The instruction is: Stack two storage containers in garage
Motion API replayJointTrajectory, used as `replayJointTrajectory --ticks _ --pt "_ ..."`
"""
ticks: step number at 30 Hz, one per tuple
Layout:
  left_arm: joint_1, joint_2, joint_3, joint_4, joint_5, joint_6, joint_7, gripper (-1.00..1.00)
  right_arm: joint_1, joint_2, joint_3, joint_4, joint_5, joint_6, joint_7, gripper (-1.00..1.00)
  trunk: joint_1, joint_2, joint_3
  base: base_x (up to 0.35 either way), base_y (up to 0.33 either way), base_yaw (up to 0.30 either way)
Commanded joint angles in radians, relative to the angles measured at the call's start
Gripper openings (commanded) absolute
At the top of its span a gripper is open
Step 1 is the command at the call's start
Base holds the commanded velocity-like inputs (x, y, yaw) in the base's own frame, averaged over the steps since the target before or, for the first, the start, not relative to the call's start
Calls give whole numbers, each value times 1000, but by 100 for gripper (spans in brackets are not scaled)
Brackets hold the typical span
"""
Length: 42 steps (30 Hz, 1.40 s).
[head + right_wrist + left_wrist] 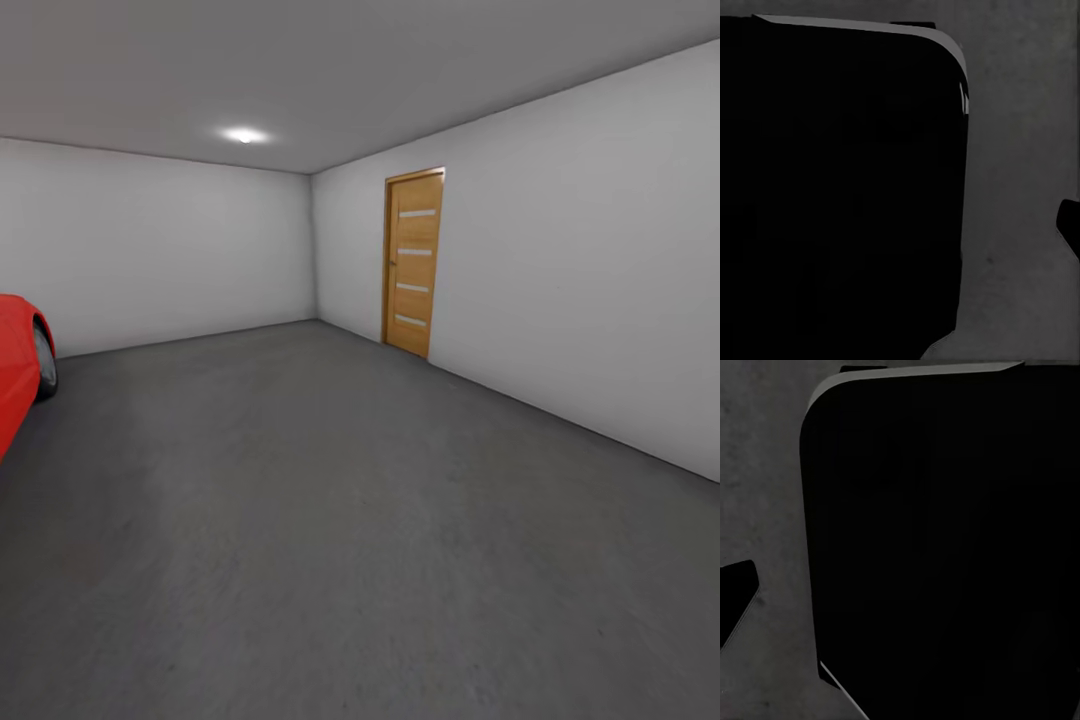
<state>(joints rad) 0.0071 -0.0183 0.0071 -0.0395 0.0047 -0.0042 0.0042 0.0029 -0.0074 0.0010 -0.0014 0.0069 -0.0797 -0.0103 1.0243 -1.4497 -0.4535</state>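
I am in the garage point(180, 250), a bare room with grey-white walls and a dark grey concrete floor point(330, 520). The two storage containers and the living room are out of view. In the left wrist view a large black body with a rounded corner point(945, 547) hangs over the speckled floor point(765, 472), and a small black tip point(735, 596) juts in at the edge. The right wrist view has the same kind of black body point(840, 195) above the floor point(1020, 150), with a black tip point(1070, 225) at the edge. Neither tip shows how the jaws stand.
A red car point(18, 370) stands at the left edge, its wheel point(45, 362) on the concrete. A wooden door point(413, 262) with pale slots is set in the right wall point(600, 280). Open concrete stretches ahead to the back wall. A ceiling light point(243, 134) glows.
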Motion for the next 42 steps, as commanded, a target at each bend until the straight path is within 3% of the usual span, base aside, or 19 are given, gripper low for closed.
replayJointTrajectory --ticks 1,42 --pt "1 0 1 -2 1 0 0 100 0 0 0 0 1 -3 -1 100 1 0 -1 337 0 0" --pt "1 0 2 -2 3 -1 2 100 0 1 4 0 1 -3 -2 100 1 0 -1 316 0 0"
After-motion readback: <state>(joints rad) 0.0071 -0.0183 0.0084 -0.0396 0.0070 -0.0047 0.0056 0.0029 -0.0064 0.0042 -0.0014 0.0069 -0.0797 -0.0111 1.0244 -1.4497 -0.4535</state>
